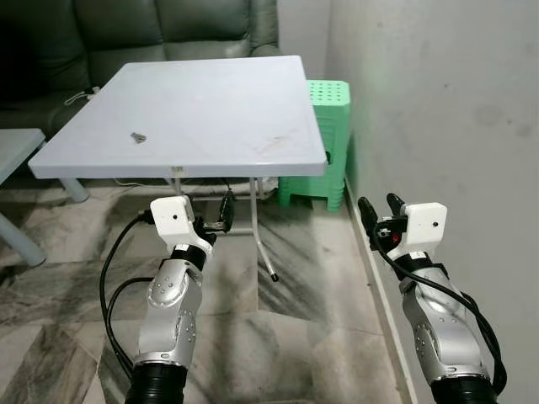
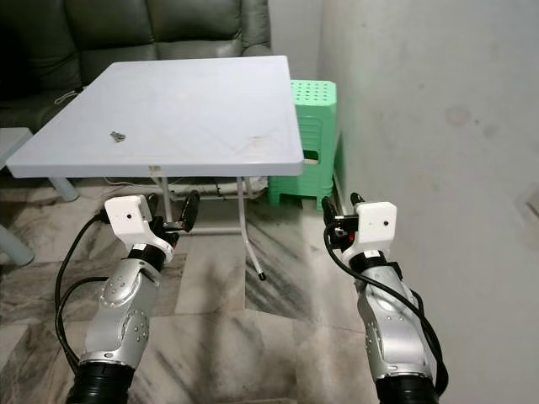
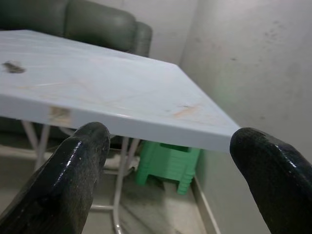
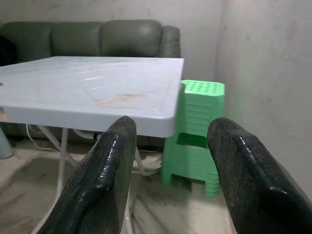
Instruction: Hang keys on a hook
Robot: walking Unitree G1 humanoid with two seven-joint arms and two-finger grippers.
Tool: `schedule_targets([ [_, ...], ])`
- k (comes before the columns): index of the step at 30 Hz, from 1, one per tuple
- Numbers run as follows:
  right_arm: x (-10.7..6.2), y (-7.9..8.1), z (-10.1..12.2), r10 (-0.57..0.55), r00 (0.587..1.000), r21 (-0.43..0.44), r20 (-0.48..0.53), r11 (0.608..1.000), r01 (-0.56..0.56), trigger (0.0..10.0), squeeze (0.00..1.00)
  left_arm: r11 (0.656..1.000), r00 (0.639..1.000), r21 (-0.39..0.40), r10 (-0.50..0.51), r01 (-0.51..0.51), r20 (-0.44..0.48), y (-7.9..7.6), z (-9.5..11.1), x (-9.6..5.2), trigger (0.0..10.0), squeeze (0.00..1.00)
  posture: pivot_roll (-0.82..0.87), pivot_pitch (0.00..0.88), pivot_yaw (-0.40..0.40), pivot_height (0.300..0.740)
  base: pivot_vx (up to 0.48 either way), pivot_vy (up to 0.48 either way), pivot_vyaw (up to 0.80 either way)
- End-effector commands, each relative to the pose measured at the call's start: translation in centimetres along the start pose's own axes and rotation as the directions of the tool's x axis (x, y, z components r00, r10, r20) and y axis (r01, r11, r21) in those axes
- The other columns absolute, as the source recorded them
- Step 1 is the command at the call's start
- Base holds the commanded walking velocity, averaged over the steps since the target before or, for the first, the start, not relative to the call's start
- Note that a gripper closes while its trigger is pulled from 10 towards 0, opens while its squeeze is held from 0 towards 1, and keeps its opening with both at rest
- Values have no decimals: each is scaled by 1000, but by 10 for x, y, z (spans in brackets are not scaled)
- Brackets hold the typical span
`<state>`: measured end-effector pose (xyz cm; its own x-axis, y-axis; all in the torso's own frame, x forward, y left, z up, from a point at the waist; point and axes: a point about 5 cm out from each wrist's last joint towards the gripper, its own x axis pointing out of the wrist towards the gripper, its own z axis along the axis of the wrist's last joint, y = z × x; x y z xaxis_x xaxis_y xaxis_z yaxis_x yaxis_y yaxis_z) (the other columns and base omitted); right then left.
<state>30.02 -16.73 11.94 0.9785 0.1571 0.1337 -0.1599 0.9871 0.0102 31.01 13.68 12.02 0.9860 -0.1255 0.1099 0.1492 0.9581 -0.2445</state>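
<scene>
The keys (image 1: 137, 135) lie near the left edge of the white table (image 1: 253, 101) ahead, while my left gripper (image 1: 205, 217) and right gripper (image 1: 379, 210) hover in front of it, both wide open and empty.

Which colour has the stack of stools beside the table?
The stack of stools is light green, clearest in the right wrist view.

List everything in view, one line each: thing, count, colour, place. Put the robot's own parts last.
table: one, white, centre, ahead of the robot
keys: one small bunch, dark, on the table's left part
sofa: one, dark green, behind the table
stools: one stack, green, right of the table by the wall
wall: one, grey-white, on the right
floor: marbled grey tiles
left gripper: one, black jaws open, in front of the table's near edge
right gripper: one, black jaws open, near the wall
</scene>
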Motion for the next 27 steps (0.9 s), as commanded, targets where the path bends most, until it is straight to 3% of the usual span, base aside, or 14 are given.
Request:
schedule_targets([
  [1, 2, 3, 7, 16, 1000, 4, 24, 1000, -16, 10000, 0, 1000, 1000, -5, 11, -11, 17, 3, 7, 2, 10000, 0, -13, 0, -6, 740, 0, 458, 0],
  [27, 0, 4, 10, 31, 999, 15, 24, 999, -31, 10000, 0, 999, 1000, -31, 10, -10, 16, 0, 6, 2, 10000, 0, -18, 0, -16, 740, 0, 460, 0],
])
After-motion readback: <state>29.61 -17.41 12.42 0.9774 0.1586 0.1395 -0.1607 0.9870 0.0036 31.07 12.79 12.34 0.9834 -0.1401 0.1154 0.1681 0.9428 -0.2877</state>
